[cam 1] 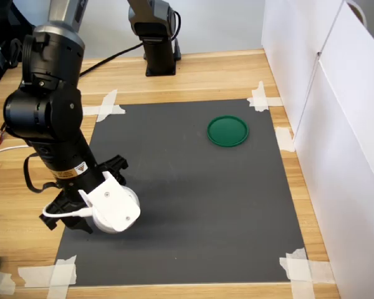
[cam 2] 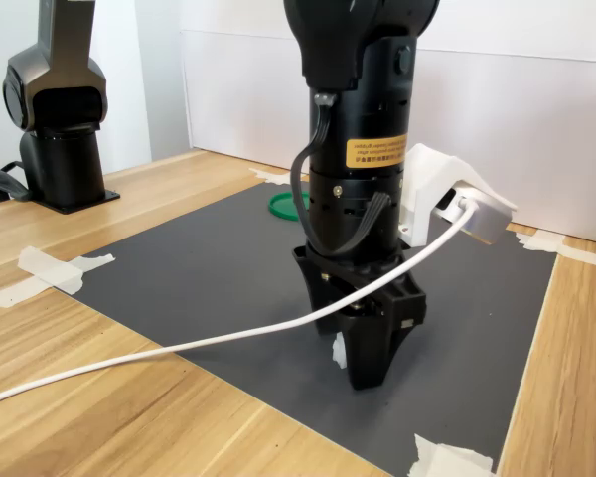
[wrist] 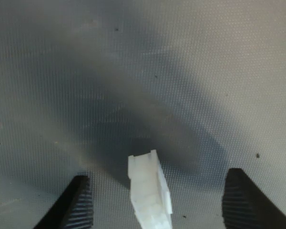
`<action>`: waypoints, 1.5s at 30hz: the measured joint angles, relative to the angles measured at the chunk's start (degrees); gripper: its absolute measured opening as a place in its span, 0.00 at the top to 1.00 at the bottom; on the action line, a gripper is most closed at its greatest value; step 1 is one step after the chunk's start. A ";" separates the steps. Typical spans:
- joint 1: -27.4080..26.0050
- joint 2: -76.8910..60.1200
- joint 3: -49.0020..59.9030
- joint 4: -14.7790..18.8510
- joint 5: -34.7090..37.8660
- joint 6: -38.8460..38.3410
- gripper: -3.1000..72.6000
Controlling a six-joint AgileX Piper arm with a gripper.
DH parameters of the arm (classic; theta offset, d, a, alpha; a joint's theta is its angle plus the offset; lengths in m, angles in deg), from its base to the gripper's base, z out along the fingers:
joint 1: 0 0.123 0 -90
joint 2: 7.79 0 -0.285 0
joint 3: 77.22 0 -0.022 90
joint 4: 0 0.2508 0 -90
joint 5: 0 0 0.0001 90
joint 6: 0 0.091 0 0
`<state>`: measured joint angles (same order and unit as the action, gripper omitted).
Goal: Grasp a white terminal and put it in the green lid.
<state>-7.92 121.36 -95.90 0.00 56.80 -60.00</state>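
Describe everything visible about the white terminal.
The white terminal is a tiny blocky piece of matte white plastic, elongated, with a notched end and stepped side. It lies on the dark grey mat between the gripper's open black ribbed fingers, touching neither in the wrist view. In the second exterior view only a white sliver shows beside the fingers.

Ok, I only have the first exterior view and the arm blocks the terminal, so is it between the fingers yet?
Observer: Yes. In the wrist view the white terminal lies on the mat between the two black fingers, touching neither.
Operator: Is the gripper open?
Observer: Open; the wrist view shows a clear gap on both sides of the terminal.
Operator: Is it down at the mat?
Observer: The second exterior view shows the gripper low on the dark mat, with a bit of white beside its tips.
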 joint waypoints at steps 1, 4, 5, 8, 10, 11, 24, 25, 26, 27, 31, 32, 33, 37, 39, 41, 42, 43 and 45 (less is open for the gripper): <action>0.00 0.00 0.00 0.00 0.00 0.00 0.16; 0.00 0.00 0.00 0.00 0.00 0.06 0.32; 0.00 0.00 0.00 0.00 0.00 0.05 0.39; 0.00 0.00 0.00 0.34 0.00 0.74 0.63; -0.07 0.00 0.00 0.40 0.26 1.00 0.79; -0.07 0.00 0.00 0.45 0.55 1.12 0.84; 4.28 -9.38 -0.04 2.50 7.71 1.84 0.85; 5.56 -11.14 -0.04 2.50 8.14 1.87 0.85; 6.98 -12.83 0.02 2.50 8.44 1.89 0.85; 8.17 -14.47 0.18 2.50 8.74 1.95 0.85; 14.86 -20.15 2.49 2.86 9.84 3.43 0.85; 16.63 -21.14 3.54 2.86 9.90 4.01 0.85; 18.37 -22.36 4.77 2.86 9.90 4.59 0.85; 24.75 -26.88 11.33 2.91 9.77 7.07 0.85; 27.24 -28.94 15.17 2.91 9.50 8.33 0.85; 29.17 -30.83 19.10 2.91 8.47 9.26 0.85; 29.81 -31.52 20.62 2.91 7.85 9.61 0.85; 30.53 -32.30 22.46 2.91 7.05 9.91 0.85; 31.80 -33.58 25.99 2.79 5.31 10.58 0.85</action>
<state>23.88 87.78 -69.91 2.79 62.10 -49.42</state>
